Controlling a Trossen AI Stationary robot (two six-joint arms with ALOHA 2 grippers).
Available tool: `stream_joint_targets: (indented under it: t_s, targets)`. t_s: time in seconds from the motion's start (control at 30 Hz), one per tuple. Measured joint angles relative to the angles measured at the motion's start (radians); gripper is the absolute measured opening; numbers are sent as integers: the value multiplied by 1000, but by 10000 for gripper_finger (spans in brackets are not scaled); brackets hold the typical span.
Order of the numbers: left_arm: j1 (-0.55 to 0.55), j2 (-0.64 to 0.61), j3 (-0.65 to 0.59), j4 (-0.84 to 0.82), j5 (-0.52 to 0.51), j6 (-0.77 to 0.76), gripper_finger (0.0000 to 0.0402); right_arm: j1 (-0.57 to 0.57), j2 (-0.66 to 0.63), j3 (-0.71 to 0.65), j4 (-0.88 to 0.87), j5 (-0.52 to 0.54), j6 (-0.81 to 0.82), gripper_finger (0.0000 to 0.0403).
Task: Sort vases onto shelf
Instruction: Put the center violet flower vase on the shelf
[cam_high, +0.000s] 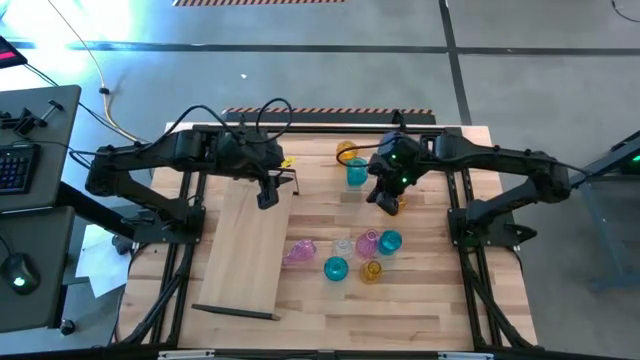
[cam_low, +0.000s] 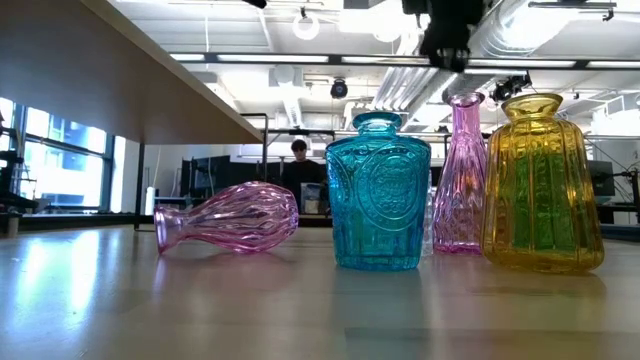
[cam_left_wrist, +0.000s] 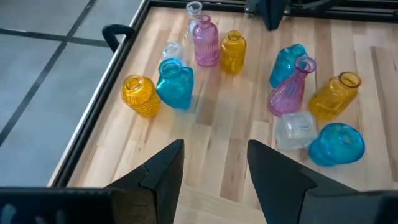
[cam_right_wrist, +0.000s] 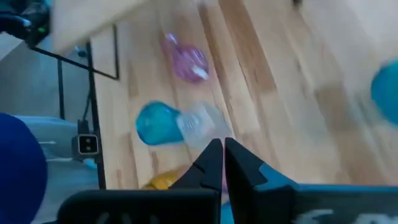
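Shelf (cam_high: 245, 250): long light-wood board, lower left of centre in the high view, a thin dark rail (cam_high: 235, 313) at its near end. No vase rests on it.

Left gripper (cam_high: 268, 199): at the upper right corner of the shelf, centre-left of the high view. Fingers (cam_left_wrist: 163, 171) stand partly open with nothing between them. The vases all lie to its right in the high view, apart from it.

Right gripper (cam_high: 388, 203): centre-right of the high view, above the lower cluster. Jaws are pressed together and hold nothing; an amber vase (cam_high: 398, 203) shows just beside the tips.

Vases, upper group, top centre of the high view: an amber-yellow vase (cam_high: 346, 152) and a teal vase (cam_high: 356, 173), touching or nearly so, left of the right gripper.

Vases, lower cluster, below the right gripper in the high view:
- pink vase (cam_high: 299, 252), lying on its side just beside the shelf's right edge
- round teal vase (cam_high: 336, 268)
- clear vase (cam_high: 343, 245)
- pink bottle (cam_high: 367, 243)
- teal bottle (cam_high: 389, 241)
- small yellow vase (cam_high: 371, 271)

Low view: the toppled pink vase (cam_low: 230, 218) at left centre; an upright embossed teal bottle (cam_low: 378, 192) at centre; a slender pink vase (cam_low: 460, 175) and a ribbed yellow vase (cam_low: 541, 185) at right.
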Motion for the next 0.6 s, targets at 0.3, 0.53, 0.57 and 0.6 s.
stream_joint_targets:
  t_s: [0.3, 0.53, 0.57, 0.6]
  targets:
    - [-68, -7, 0, -111, -3, -96, 170, 92, 0, 104, 39, 46, -279, 0]
    - [-156, -15, 0, -227, -98, -185, 170, 139, 24, 104, -79, 167, -127, 0]
    - [-165, -15, 0, -239, -104, -197, 170, 143, 31, 104, -95, 190, -98, 1]
    - [-173, -14, 0, -254, -105, -205, 170, 147, 34, 104, -109, 197, -84, 5]
